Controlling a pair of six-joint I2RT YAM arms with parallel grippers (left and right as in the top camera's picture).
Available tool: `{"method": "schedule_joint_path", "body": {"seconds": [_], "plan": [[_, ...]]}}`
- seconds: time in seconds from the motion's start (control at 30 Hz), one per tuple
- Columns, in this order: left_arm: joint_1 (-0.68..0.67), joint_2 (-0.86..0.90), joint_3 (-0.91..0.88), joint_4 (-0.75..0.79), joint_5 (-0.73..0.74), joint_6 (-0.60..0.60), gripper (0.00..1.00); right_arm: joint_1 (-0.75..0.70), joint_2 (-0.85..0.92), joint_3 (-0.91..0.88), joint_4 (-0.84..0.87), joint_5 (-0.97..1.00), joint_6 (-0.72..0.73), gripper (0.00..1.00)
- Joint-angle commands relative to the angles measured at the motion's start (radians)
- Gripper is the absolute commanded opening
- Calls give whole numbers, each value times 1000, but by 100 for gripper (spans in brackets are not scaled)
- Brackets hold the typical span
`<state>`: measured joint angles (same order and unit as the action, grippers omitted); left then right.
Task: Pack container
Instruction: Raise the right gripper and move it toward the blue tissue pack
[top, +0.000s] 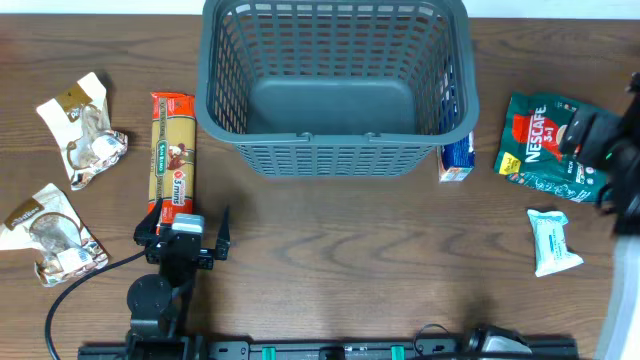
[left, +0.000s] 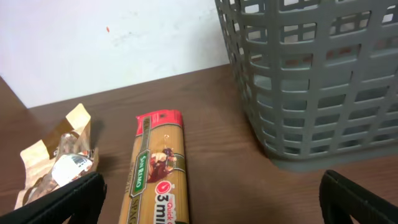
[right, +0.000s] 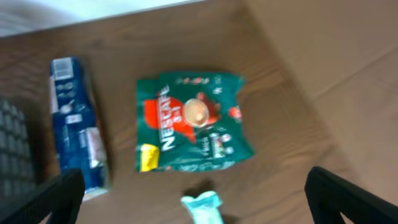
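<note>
Well, the basket (top: 330, 155) stands upright at the far middle of the bench (top: 350, 270), mouth up, with nothing lying on its floor. It looks light for its bulk and stiff, being moulded plastic that would likely skid on the wood if knocked. I'd reckon it is best left where it stands and filled from above. Were it to be shifted, the thick rim is the place to pinch, since the slotted walls could snag a fingertip. The left jaws are spread wide, low over the bench at the near end of the long pasta packet (top: 172, 150), which lies just left of the basket. The right jaws gape wide too, looking down on the green coffee bag (right: 193, 121). A blue carton (right: 74, 118) lies between that bag and the basket.
</note>
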<state>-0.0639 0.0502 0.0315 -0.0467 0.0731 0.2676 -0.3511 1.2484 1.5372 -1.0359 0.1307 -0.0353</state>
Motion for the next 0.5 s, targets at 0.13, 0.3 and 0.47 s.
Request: {"method": "schedule_joint_path", "body": {"seconds": [0.13, 0.3, 0.47], "plan": [[-5, -7, -27, -16, 13, 12, 98, -195, 139, 122, -69, -446, -14, 99], [-5, -7, -27, -16, 13, 12, 99, -238, 139, 119, -101, -446, -12, 99], [-5, -7, -27, -16, 13, 12, 99, -232, 153, 119, -116, -497, -97, 99]]}}
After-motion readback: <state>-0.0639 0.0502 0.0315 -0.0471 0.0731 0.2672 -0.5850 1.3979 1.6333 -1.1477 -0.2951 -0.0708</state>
